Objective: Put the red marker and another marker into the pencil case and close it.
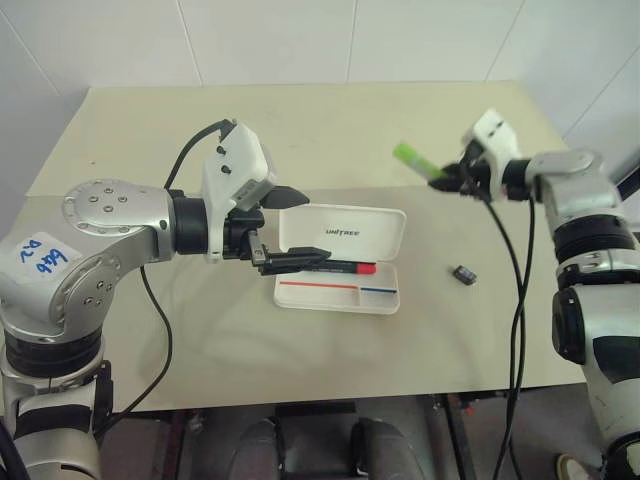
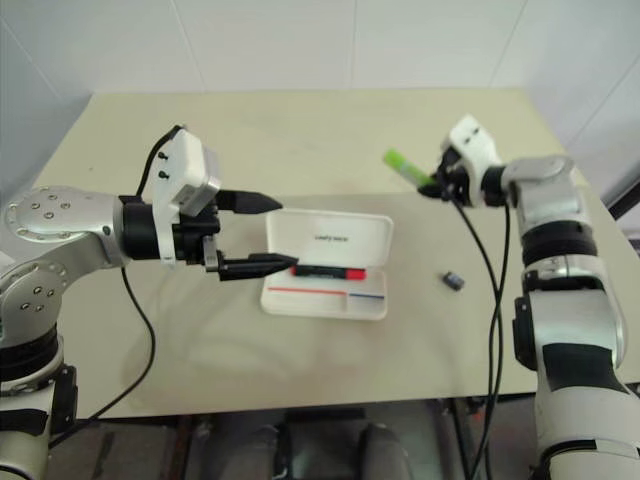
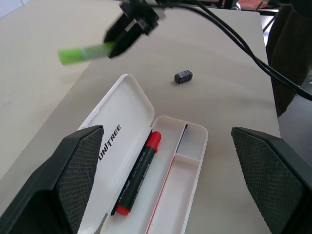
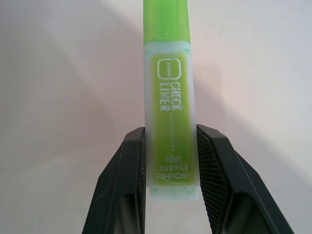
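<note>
Right pincer clamps green marker above table.

A pale beige table carries the things. The white pencil case lies open near its middle, lid tilted up behind the tray. A small dark block rests on the bare top, to the right of the case and apart from it.
</note>
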{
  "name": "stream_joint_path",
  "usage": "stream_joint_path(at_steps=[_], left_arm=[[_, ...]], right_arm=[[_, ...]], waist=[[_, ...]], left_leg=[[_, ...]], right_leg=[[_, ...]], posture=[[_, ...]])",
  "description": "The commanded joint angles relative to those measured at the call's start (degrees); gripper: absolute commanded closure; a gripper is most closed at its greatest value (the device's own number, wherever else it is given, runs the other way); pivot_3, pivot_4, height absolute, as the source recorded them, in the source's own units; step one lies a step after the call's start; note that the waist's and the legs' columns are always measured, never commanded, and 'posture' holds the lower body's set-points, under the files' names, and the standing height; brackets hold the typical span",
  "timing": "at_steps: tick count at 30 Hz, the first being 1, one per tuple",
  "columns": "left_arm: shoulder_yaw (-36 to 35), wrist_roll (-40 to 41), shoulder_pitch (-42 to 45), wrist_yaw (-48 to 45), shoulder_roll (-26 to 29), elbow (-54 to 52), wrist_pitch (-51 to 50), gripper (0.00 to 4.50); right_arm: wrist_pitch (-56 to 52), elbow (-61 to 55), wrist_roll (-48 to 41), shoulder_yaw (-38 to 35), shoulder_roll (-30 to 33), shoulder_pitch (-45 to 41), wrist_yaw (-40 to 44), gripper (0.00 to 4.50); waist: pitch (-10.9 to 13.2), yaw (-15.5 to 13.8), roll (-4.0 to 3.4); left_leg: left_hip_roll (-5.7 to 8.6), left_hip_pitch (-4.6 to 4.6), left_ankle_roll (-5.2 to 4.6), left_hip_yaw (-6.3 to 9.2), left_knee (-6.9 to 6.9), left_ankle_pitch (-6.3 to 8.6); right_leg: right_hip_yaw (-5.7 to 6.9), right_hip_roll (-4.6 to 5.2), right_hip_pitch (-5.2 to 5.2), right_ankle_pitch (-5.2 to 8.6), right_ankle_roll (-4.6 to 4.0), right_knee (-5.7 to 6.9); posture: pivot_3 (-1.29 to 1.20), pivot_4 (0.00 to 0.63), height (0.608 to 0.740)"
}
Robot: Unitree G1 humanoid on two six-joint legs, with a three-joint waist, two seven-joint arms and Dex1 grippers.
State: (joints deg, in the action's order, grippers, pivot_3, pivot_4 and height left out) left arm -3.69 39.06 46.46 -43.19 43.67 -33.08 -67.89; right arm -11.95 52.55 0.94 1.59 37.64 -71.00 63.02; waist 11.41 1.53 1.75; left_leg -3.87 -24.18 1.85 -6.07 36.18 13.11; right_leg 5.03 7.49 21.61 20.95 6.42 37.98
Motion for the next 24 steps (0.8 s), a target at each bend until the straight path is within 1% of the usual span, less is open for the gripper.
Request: stream_joint_path(at_steps=[1,2,5,7,9,12,15,17,20,22,24], left_arm=[[-0.74,0.22,-0.20,-0.29,1.79,-0.14,2.16,0.00],[-0.81,0.28,-0.34,-0.41,2.16,-0.08,2.34,0.00],[-1.65,0.02,-2.27,-2.67,5.94,0.33,3.97,0.00],[-3.17,0.41,-3.47,-4.03,8.27,0.93,5.04,0.00],[-6.01,0.61,-5.51,-6.42,11.55,1.92,6.64,0.00],[-12.66,1.86,-12.82,-12.88,17.71,1.30,9.28,0.00],[-19.07,2.84,-20.62,-17.37,21.30,0.36,11.19,0.00],[-22.16,2.13,-25.29,-19.15,22.54,0.48,12.55,0.00],[-23.62,1.12,-30.40,-19.61,23.34,0.23,14.12,0.00],[-23.52,1.45,-31.55,-18.97,23.34,-0.36,14.74,0.00],[-22.99,2.83,-31.99,-17.92,22.52,-1.76,14.48,0.00]], right_arm=[[-4.41,-14.52,-7.96,-3.88,1.75,-0.97,6.64,3.42],[-5.89,-17.33,-9.12,-4.20,1.89,-0.36,7.27,3.42],[-15.30,-33.42,-18.97,-5.09,1.71,3.22,13.51,3.42],[-18.37,-41.55,-23.33,-4.69,1.85,6.48,16.02,3.42],[-20.67,-47.77,-25.51,-3.06,1.62,9.91,16.67,3.42],[-23.79,-55.37,-27.79,-0.04,2.07,14.61,17.61,3.42],[-25.79,-59.34,-28.65,2.90,3.11,17.25,18.56,3.42],[-24.47,-60.75,-27.18,5.73,3.46,19.03,18.97,3.42],[-20.03,-61.07,-22.34,11.50,1.67,20.92,17.27,3.42],[-18.94,-60.57,-21.24,13.17,0.58,21.29,16.50,3.42],[-16.10,-57.47,-17.73,16.39,-2.17,20.98,14.36,3.42]], waist=[[0.00,-0.05,0.00],[0.00,-0.07,0.00],[0.00,-0.05,0.00],[0.00,-0.14,0.00],[0.00,-0.16,0.00],[0.00,0.14,0.00],[0.02,0.01,-0.02],[0.01,-0.01,-0.02],[-0.02,-0.13,0.04],[-0.02,-0.13,0.04],[-0.02,-0.03,0.04]], left_leg=[[0.00,0.00,0.00,0.00,-0.02,0.00],[0.00,-0.01,0.00,0.01,-0.03,0.00],[0.00,0.00,0.01,0.01,-0.04,0.01],[-0.01,-0.01,0.01,0.03,-0.03,0.02],[0.00,-0.01,-0.01,0.02,0.00,0.02],[-0.01,0.00,0.00,0.00,-0.01,0.04],[-0.01,-0.01,0.01,-0.03,-0.05,0.05],[-0.01,-0.01,0.01,-0.04,0.00,0.06],[-0.02,0.03,0.01,-0.02,0.00,0.07],[-0.02,0.02,0.02,-0.02,0.01,0.07],[-0.02,0.00,0.02,-0.02,-0.01,0.07]], right_leg=[[0.01,0.00,0.00,0.00,0.00,0.01],[0.02,-0.01,0.00,0.00,0.00,0.00],[0.02,-0.01,0.00,0.00,0.00,0.00],[0.05,-0.02,0.00,0.00,0.00,0.00],[0.04,-0.01,-0.01,0.00,0.00,-0.03],[0.03,-0.02,0.01,0.00,0.00,-0.08],[0.01,-0.02,0.08,0.00,0.00,-0.08],[-0.01,-0.01,0.10,0.00,0.00,-0.12],[0.02,-0.01,0.06,0.01,-0.01,-0.12],[0.01,0.00,0.06,0.00,-0.01,-0.11],[0.01,0.00,0.08,0.01,-0.01,-0.12]], posture=[[0.00,0.150,0.740],[0.00,0.150,0.740],[0.00,0.150,0.740],[0.00,0.150,0.740],[0.00,0.150,0.740],[0.00,0.150,0.740],[0.00,0.150,0.740],[0.00,0.150,0.740],[0.00,0.150,0.740],[0.00,0.150,0.740],[0.00,0.150,0.740]])
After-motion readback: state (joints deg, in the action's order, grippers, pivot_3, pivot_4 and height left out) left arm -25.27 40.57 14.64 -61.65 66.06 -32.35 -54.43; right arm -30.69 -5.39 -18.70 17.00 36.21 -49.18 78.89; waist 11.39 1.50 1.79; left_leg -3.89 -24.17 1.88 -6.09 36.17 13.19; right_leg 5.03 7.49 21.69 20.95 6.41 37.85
